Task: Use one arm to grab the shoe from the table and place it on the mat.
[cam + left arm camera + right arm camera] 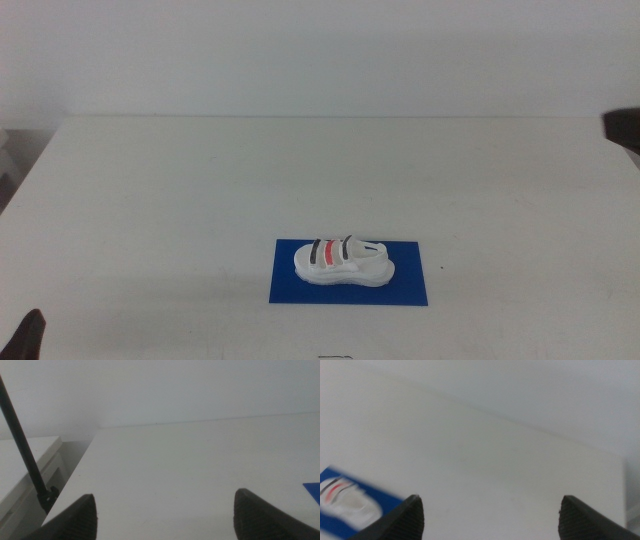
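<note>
The white shoe with black and red strap stripes lies on its sole on the dark-blue mat, at the front middle of the white table. Neither gripper touches it. My left gripper is open and empty; it shows only as a dark tip at the bottom left corner of the middle view. My right gripper is open and empty, well back from the shoe and mat. A dark part of the right arm shows at the right edge. A corner of the mat shows in the left wrist view.
A white wall stands behind the table's far edge. In the left wrist view a thin black rod and a low white cabinet stand beside the table's left side.
</note>
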